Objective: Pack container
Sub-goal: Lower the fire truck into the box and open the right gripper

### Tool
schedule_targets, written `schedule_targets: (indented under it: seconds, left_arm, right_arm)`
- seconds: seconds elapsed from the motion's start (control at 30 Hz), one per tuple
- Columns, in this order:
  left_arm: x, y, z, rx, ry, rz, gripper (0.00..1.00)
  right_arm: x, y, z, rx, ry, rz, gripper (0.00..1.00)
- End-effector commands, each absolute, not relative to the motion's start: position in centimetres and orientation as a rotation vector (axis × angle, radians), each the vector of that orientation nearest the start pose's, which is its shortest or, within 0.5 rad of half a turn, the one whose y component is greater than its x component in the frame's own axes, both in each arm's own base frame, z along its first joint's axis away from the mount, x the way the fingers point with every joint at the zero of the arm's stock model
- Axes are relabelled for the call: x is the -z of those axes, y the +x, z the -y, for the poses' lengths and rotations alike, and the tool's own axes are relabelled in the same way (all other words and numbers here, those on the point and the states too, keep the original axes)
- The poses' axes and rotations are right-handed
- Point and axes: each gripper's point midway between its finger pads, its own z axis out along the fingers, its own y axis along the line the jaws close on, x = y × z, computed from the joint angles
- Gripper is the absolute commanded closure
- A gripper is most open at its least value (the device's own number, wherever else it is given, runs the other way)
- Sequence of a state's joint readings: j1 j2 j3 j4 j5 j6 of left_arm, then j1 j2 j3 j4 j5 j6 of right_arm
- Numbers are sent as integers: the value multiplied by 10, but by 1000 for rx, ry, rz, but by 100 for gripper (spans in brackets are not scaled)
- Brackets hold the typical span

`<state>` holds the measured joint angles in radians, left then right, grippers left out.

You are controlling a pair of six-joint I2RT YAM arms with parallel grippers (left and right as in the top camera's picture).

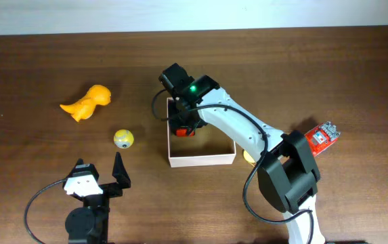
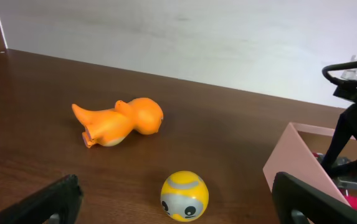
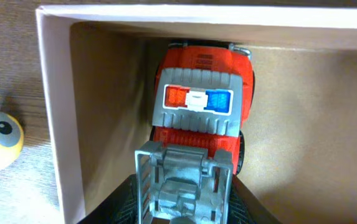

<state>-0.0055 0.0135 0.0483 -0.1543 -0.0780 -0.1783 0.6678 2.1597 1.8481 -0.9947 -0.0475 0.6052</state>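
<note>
The container [image 1: 200, 160] is a shallow white-walled box with a tan inside, at mid-table. My right gripper [image 1: 183, 126] reaches into its far left corner, shut on the grey rear of a red toy fire truck [image 3: 197, 106]. The truck points at the container's far wall [image 3: 50, 112]. A yellow ball with a face [image 1: 123, 139] lies left of the box. An orange dinosaur [image 1: 87, 103] lies on its side further left. My left gripper [image 1: 99, 177] stands open near the front edge; the ball [image 2: 184, 196] sits ahead between its fingers [image 2: 53, 202], untouched.
A red-and-grey toy truck lies at the right of the table. A small yellow thing [image 1: 248, 157] peeks out from under the right arm beside the box. The box's pink-looking wall [image 2: 290, 155] rises to the right of the left gripper.
</note>
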Motion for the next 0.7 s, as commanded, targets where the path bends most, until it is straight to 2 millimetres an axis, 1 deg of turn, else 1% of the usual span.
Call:
schedule_targets:
  seconds: [0.0, 0.33, 0.67]
  left_arm:
    - [-156, 242, -13, 60, -192, -1674, 1]
    - [-156, 242, -13, 60, -191, -1673, 1]
    - [-156, 242, -13, 60, -191, -1674, 1]
  right_arm:
    - [-74, 368, -314, -340, -163, -2956, 62]
    - [-75, 358, -327, -375, -247, -2959, 62]
    - [-77, 364, -331, -387, -295, -2920, 62]
